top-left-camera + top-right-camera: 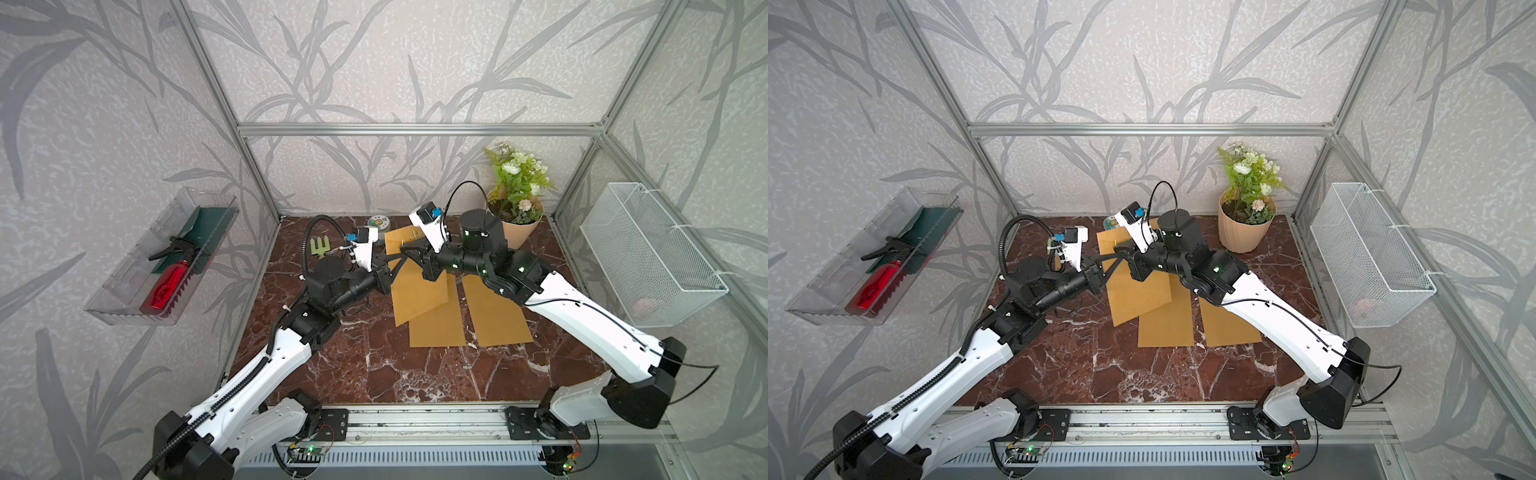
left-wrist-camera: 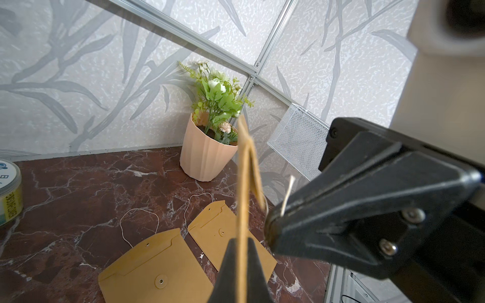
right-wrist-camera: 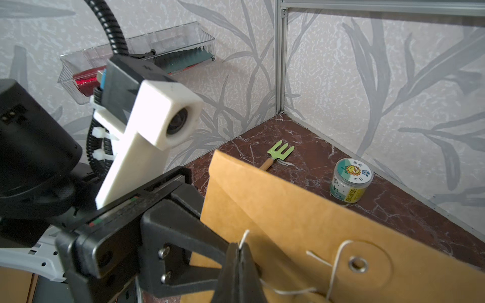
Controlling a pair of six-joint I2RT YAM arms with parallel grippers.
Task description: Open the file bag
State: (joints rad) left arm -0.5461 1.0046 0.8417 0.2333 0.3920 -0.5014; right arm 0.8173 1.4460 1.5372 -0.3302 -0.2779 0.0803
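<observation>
A kraft-paper file bag is lifted off the marble table and stands tilted on edge between my two arms. My left gripper is shut on the bag's edge, which rises thin between its black fingers. The bag's face shows in the right wrist view, with a metal-eyed round washer and a white string running from it. That string is pinched in my right gripper, which is shut just beside the left gripper. A short string end sticks out of the right jaws.
Two more kraft file bags lie flat on the table under the arms, loose strings trailing. A potted plant stands back right. A round tin and a green hand fork sit at the back. A wire basket hangs on the right wall and a clear tray on the left.
</observation>
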